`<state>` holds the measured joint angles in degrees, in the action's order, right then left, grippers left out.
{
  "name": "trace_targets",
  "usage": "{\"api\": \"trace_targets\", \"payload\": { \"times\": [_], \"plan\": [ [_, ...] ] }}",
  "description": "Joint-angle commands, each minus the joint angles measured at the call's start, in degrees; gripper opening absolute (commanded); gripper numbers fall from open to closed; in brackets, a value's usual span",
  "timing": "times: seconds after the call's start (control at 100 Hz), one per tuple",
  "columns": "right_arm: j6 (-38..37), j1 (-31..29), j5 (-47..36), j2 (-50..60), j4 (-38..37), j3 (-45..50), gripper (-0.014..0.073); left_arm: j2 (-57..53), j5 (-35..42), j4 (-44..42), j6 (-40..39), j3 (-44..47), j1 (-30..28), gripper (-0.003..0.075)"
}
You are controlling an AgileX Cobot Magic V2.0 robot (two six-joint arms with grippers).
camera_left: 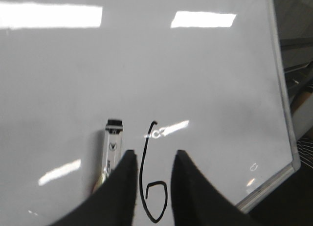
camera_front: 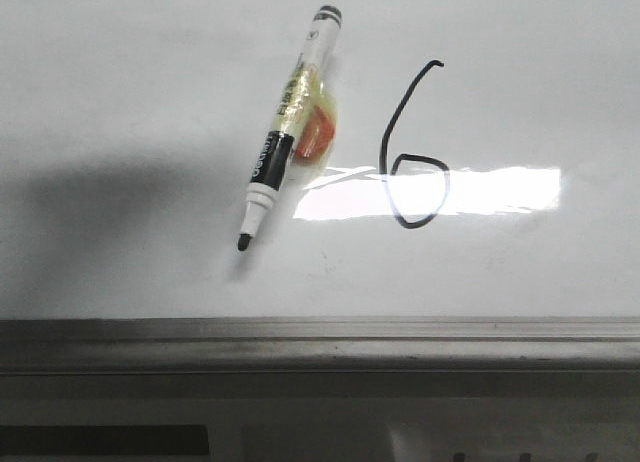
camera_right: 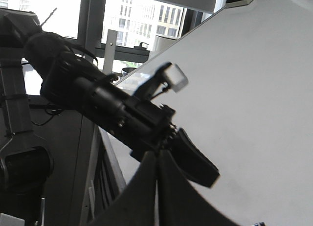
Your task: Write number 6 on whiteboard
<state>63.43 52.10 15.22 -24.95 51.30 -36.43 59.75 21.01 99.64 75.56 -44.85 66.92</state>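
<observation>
In the front view, the number 6 point(camera_front: 412, 152) was seen already drawn on the whiteboard point(camera_front: 120, 72), just right of the marker point(camera_front: 288, 132), which lay slanted with its tip toward the frame strip point(camera_front: 320, 330). In the left wrist view, the left gripper point(camera_left: 152, 160) was held open above the 6, with the marker just beside one finger, so this arm was judged the nearer one. In the right wrist view, the right gripper point(camera_right: 156, 160) was seen pressed shut on nothing, well away from the 6, which was not shown there.

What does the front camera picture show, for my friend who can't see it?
A black number 6 is drawn on a shiny whiteboard. An uncapped black marker lies slanted on the board to its left, apart from it. A bright glare patch crosses the 6's loop.
</observation>
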Motion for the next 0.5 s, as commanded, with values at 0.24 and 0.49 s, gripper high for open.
{"api": "trace_targets", "payload": {
  "times": [0.24, 0.49],
  "plan": [
    [-1.12, -0.42, -3.09, 10.10, -6.64, -1.29, -0.0061, -23.37, 3.50, 5.23, 19.17, 6.20, 5.77, -0.0020],
    [-5.68, -0.95, -3.09, 14.56, -7.36, 2.59, -0.0061, -35.65, 0.31, 7.32, 20.61, 15.82, 7.38, -0.0020]
  ]
}}
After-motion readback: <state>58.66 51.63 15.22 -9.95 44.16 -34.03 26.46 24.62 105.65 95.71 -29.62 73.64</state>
